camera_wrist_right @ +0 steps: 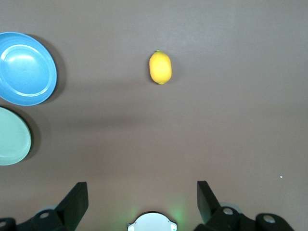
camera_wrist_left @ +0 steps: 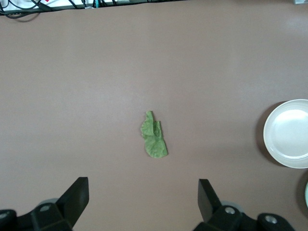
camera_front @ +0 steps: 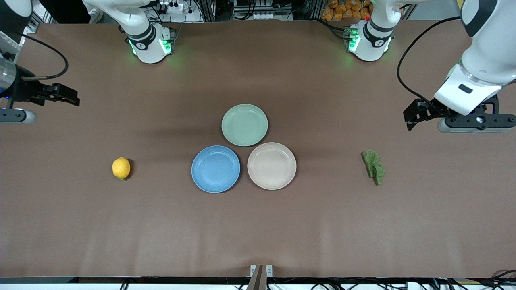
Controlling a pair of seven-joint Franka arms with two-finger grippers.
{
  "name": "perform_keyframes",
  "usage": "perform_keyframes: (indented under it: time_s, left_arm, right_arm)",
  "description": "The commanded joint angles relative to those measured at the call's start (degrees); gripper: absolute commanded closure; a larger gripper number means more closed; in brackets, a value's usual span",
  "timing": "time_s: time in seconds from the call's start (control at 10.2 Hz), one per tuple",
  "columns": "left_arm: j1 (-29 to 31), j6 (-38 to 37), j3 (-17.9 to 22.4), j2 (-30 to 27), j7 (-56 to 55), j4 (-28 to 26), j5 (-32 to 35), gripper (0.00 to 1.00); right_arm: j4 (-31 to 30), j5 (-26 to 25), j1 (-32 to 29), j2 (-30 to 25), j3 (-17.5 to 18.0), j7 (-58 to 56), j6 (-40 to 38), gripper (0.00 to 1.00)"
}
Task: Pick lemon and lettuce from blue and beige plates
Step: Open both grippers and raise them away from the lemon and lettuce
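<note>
The lemon (camera_front: 121, 168) lies on the bare table toward the right arm's end, apart from the plates; it also shows in the right wrist view (camera_wrist_right: 160, 67). The lettuce (camera_front: 374, 166) lies on the table toward the left arm's end and shows in the left wrist view (camera_wrist_left: 154, 136). The blue plate (camera_front: 215, 169) and the beige plate (camera_front: 271, 165) sit side by side mid-table, both bare. My right gripper (camera_front: 69, 96) hangs open and empty over the table's edge area, (camera_wrist_right: 143, 187). My left gripper (camera_front: 413, 114) hangs open and empty above the table, (camera_wrist_left: 143, 185).
A mint-green plate (camera_front: 244, 124) sits close to the other two plates, farther from the front camera, also bare. The arm bases (camera_front: 151, 42) stand along the table's edge farthest from the front camera. Brown table cloth lies between plates, lemon and lettuce.
</note>
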Motion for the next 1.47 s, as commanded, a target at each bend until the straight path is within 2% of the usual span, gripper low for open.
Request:
perform_keyframes:
  time_s: [0.0, 0.49, 0.88, 1.17, 1.37]
  left_arm:
    - [0.61, -2.84, 0.31, -0.54, 2.25, 2.26, -1.84, 0.00]
    - [0.96, -5.47, 0.40, -0.63, 4.71, 2.26, -3.06, 0.00]
    - [0.52, -8.38, 4.87, -0.80, 8.93, 1.47, -7.81, 0.00]
    - [0.26, -6.10, 5.93, -0.80, 9.03, -1.24, -7.82, 0.00]
    - [0.17, -6.09, 6.29, -0.80, 9.03, -0.91, -7.12, 0.00]
  right_arm:
    - [-1.84, -0.29, 1.61, -1.74, -1.03, 0.64, 0.46, 0.00]
    - [-1.93, -0.29, 1.52, -1.74, -0.94, 0.64, 0.46, 0.00]
    - [-1.93, -0.29, 1.52, -1.74, -0.85, 0.64, 0.29, 0.00]
    - [-1.93, -0.29, 1.43, -1.74, -0.85, 0.64, 0.29, 0.00]
    - [-1.93, -0.29, 1.43, -1.74, -0.85, 0.55, 0.29, 0.00]
